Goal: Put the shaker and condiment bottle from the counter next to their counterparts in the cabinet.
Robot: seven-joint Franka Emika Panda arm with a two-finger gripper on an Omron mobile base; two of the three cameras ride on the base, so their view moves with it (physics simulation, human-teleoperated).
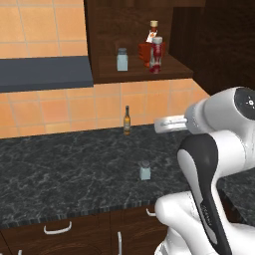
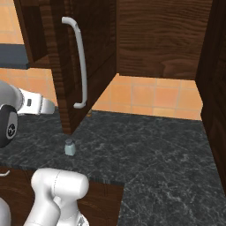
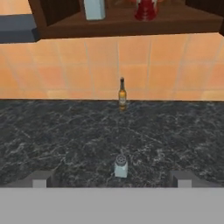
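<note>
The shaker [image 1: 145,171] [image 2: 69,148] [image 3: 120,166], pale blue-grey with a grey cap, stands upright on the black counter [image 1: 64,169] near its front edge. My gripper [image 3: 110,180] hovers short of it, open wide, with nothing between the fingertips [image 3: 39,179]. A red bottle [image 1: 157,55] [image 3: 145,9] with a white-grey cap stands on the shelf of the cabinet [image 1: 144,75], close in front of the wide red flask [image 1: 148,46] with its tan stopper. The twin shaker [image 1: 122,60] [image 3: 94,8] stands to their left on the same shelf.
The condiment bottle, slim and dark brown, stands at the back of the counter by the tiled wall. A dark grey hood [image 1: 45,73] juts out left of the cabinet. The open cabinet door [image 2: 95,57] with its white handle [image 2: 79,62] hangs above the shaker.
</note>
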